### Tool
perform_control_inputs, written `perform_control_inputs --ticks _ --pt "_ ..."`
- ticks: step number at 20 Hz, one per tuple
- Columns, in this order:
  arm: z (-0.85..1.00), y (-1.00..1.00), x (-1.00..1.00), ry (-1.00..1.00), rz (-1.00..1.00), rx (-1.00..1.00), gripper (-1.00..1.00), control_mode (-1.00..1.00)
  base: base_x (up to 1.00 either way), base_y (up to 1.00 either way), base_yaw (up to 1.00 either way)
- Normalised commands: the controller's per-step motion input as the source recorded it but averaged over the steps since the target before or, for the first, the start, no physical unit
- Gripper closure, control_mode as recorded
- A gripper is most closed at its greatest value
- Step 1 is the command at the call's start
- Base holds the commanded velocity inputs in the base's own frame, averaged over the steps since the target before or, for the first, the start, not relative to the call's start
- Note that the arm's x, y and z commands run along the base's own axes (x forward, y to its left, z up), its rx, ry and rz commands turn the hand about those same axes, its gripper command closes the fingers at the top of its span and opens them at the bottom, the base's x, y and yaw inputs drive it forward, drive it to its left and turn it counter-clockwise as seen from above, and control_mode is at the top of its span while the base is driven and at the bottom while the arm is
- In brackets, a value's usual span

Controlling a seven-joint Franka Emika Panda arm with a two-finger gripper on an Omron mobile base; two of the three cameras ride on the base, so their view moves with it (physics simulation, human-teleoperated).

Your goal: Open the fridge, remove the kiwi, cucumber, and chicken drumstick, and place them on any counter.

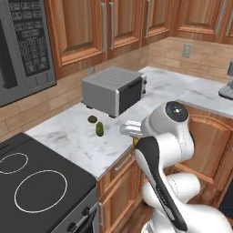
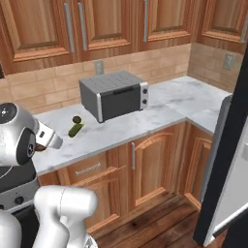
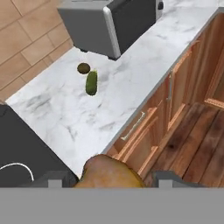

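Observation:
The orange-brown chicken drumstick (image 3: 109,175) sits between my gripper's (image 3: 109,180) two dark fingertips, which are shut on it, above the front edge of the white marble counter (image 3: 131,74). In the left base view the gripper (image 1: 133,132) is mostly hidden behind my arm. The dark brown kiwi (image 3: 83,68) (image 1: 92,119) and the green cucumber (image 3: 91,82) (image 1: 99,129) lie side by side on the counter, to the left of the toaster oven and well ahead of the gripper. The fridge's (image 2: 232,145) black door stands open at the far right.
A grey toaster oven (image 1: 113,91) stands at the back of the counter. The black stove top (image 1: 36,182) borders the counter on the left, under the microwave (image 1: 22,45). Brown cabinets (image 2: 145,164) and wood floor lie below the counter's edge.

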Motion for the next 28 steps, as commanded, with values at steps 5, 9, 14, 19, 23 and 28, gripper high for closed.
perform_control_inputs --ticks 5,9,14,19,23,28 --pt "-0.03 0.11 0.13 0.03 0.05 0.00 1.00 -1.00 0.59 0.38 0.20" --pt "-0.46 0.30 0.93 0.15 0.25 -0.01 1.00 -1.00 0.00 0.00 0.00" --pt "-0.95 0.29 1.00 0.18 0.21 -0.01 1.00 -1.00 0.00 0.00 0.00" --pt "-0.99 0.27 0.99 0.03 0.15 0.00 1.00 -1.00 0.00 0.00 0.00" --pt "-0.64 0.63 0.99 -0.01 0.10 0.00 1.00 -1.00 0.00 0.00 0.00" --pt "-0.23 0.67 0.84 -0.06 0.05 0.00 1.00 -1.00 0.00 0.00 0.00"
